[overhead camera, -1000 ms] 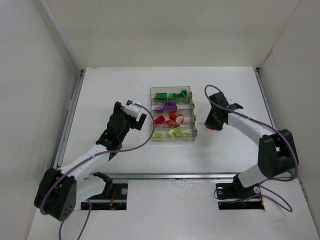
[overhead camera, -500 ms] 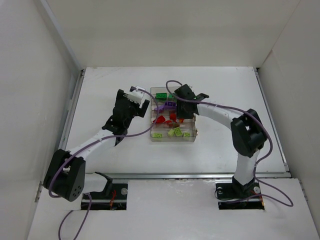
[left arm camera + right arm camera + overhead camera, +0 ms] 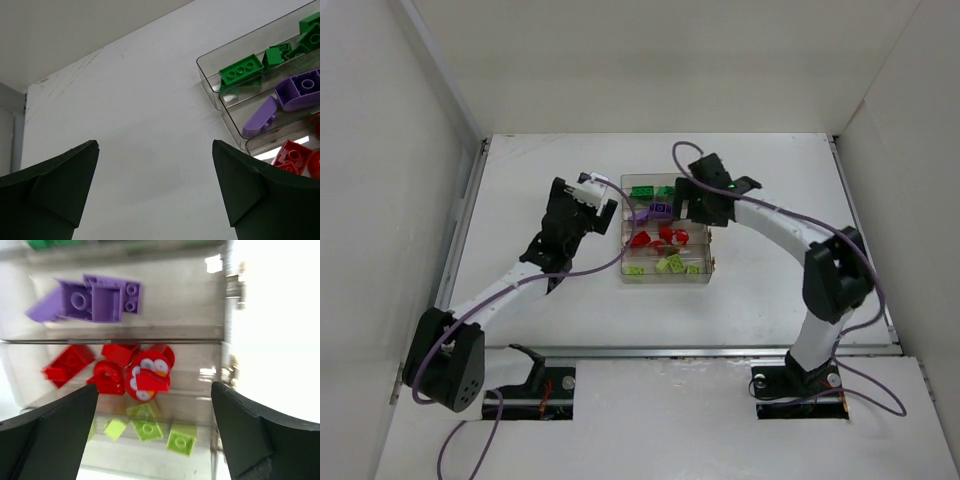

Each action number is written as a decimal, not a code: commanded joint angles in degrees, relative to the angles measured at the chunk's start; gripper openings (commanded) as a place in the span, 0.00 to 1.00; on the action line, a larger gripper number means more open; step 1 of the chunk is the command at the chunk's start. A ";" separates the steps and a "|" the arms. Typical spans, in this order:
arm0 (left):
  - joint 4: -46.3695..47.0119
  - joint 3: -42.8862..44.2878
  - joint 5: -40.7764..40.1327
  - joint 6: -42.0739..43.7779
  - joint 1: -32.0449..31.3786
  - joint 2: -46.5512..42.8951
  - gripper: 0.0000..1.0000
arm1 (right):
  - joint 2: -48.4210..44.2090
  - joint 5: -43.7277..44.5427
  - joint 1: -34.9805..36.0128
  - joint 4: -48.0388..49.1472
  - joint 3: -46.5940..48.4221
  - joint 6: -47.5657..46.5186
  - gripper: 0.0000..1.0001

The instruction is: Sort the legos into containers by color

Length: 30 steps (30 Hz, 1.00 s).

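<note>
The clear tray point(image 3: 623, 232) holds the legos in four rows: green point(image 3: 650, 190) farthest, then purple point(image 3: 655, 210), red point(image 3: 655, 238) and lime point(image 3: 668, 265). My right gripper point(image 3: 692, 208) hangs open above the tray's right half. In the right wrist view its fingers frame the red row point(image 3: 70, 365), where a small red brick point(image 3: 152, 381) lies on a round red piece with eyes. Purple legos point(image 3: 95, 300) sit above and lime legos point(image 3: 147, 429) below. My left gripper point(image 3: 598, 212) is open and empty over bare table just left of the tray.
White walls close in the table on the left, back and right. In the left wrist view the tray's near corner point(image 3: 210, 60) shows green point(image 3: 241, 70), purple point(image 3: 300, 87) and red point(image 3: 290, 155) legos. Both arms lean toward the tray from either side.
The right arm swung from right of the tray to over it with something red in its jaws, then opened. The left arm shifted slightly toward the far side.
</note>
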 commanded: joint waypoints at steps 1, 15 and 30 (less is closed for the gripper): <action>-0.29 3.49 0.26 3.08 0.25 -5.19 0.95 | -13.45 2.16 -6.91 0.73 -1.55 4.98 1.00; -11.10 -9.15 -31.81 3.62 0.33 -22.06 1.00 | -39.23 19.38 -18.02 -12.97 -12.74 6.22 1.00; -27.99 -8.29 -24.44 -9.56 4.73 -34.89 1.00 | -45.38 15.44 -18.02 -19.57 -11.07 5.87 1.00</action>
